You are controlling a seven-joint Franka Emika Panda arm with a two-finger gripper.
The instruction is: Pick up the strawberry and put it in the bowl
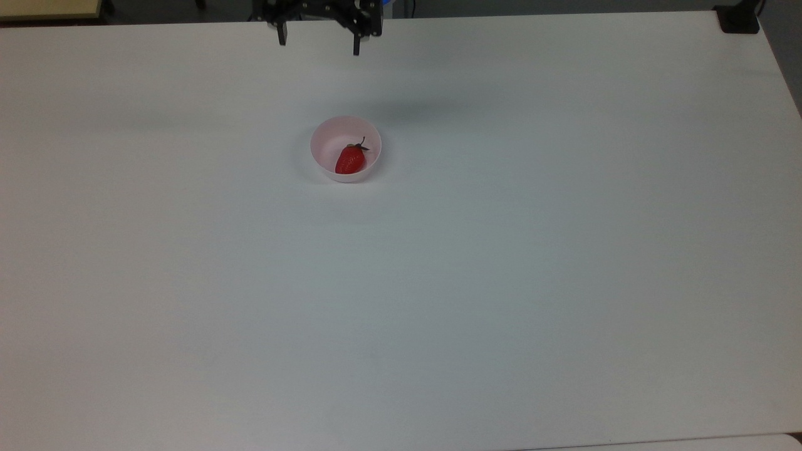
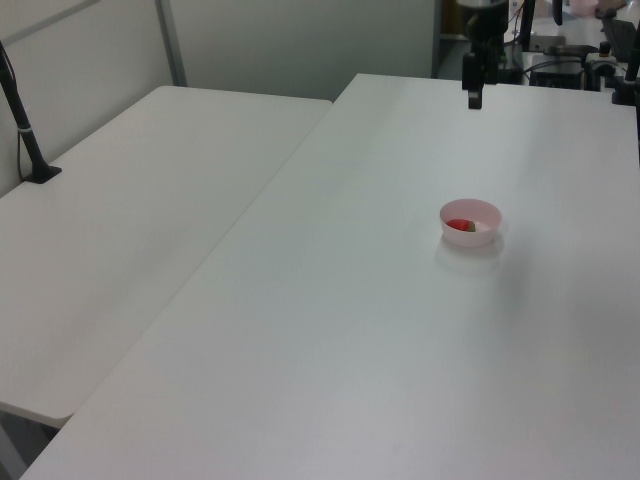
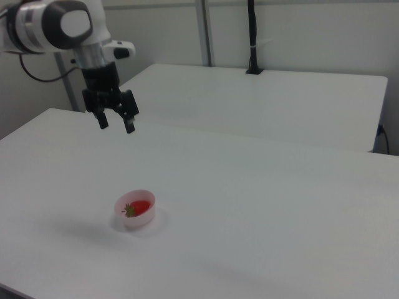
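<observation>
Strawberry point(image 1: 349, 161) in bowl point(image 1: 326, 141), below fingers point(image 1: 356, 45).

Place: I take this for a robotics lab or test room.
Desk: my arm works over a wide bare white desk point(image 2: 330, 330), a second one point(image 2: 130, 210) pushed alongside.
Walls: plain pale partitions.
Fixtures: black clamped camera pole point(image 3: 252, 37), cabled equipment point(image 2: 590, 65) behind.
</observation>
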